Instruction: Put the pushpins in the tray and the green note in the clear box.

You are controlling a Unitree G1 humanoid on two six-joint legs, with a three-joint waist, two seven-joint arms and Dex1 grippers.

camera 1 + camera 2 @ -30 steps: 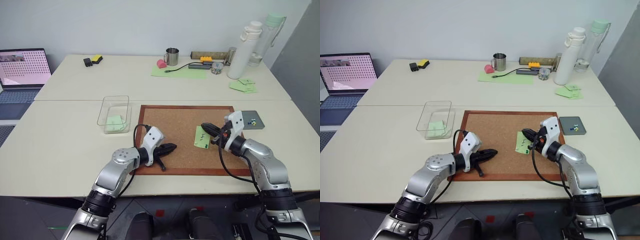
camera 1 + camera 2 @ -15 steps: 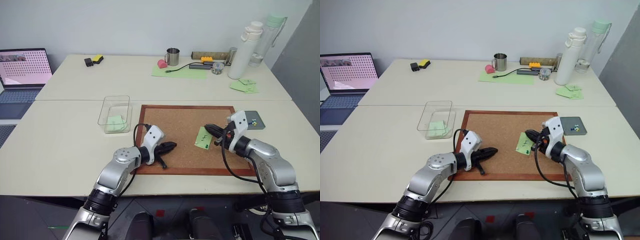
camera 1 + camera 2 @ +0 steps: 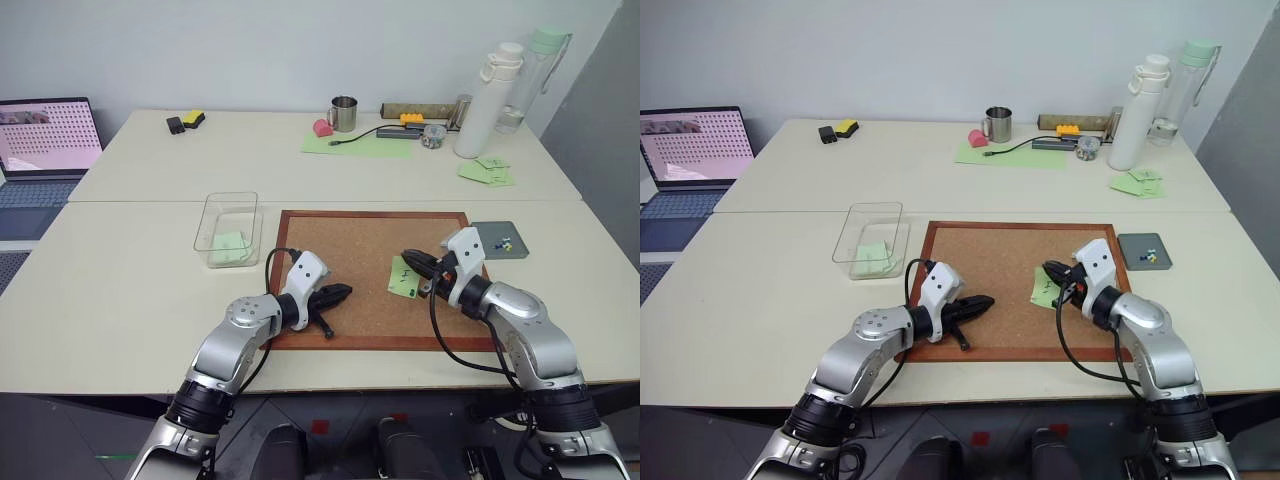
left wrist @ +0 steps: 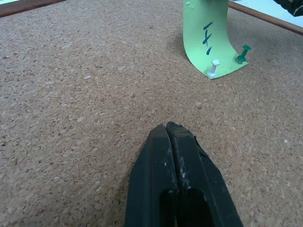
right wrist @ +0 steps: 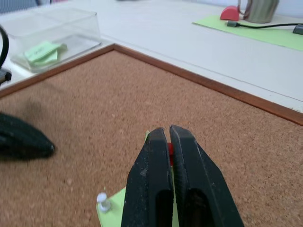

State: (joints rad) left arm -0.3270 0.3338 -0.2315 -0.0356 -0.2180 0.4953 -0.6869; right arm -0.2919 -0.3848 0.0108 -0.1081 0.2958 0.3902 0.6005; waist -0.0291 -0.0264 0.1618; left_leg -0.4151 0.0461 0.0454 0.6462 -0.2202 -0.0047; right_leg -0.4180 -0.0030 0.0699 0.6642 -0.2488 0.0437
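**A:** What is changing on the bench right now?

**B:** Very little. The right hand [image 3: 410, 260] is staying clamped on a red pushpin [image 5: 170, 148] at the far edge of the green note [image 3: 401, 277], and its wrist is rolling slightly, as if working the pin loose. The note is not moving yet.

**A:** Where is the note lying?

**B:** On the corkboard [image 3: 340, 245], near its right edge. A white pushpin [image 4: 213, 68] and a green pushpin [image 4: 243, 53] are still pinning down its near edge, and the sheet is curling up between them and the red one.

**A:** And the left hand?

**B:** The left hand [image 3: 342, 293] is waiting, closed and empty, over the corkboard's front left part, well apart from the note.

**A:** What does this mean for the task?

**B:** It is probably at an early stage. The tray [image 3: 490, 232], just past the corkboard's far right corner, is already holding a few pins. The clear box [image 3: 215, 212], beside the far left corner, is holding other green notes. Three pins likely need to come out before this note can go there.
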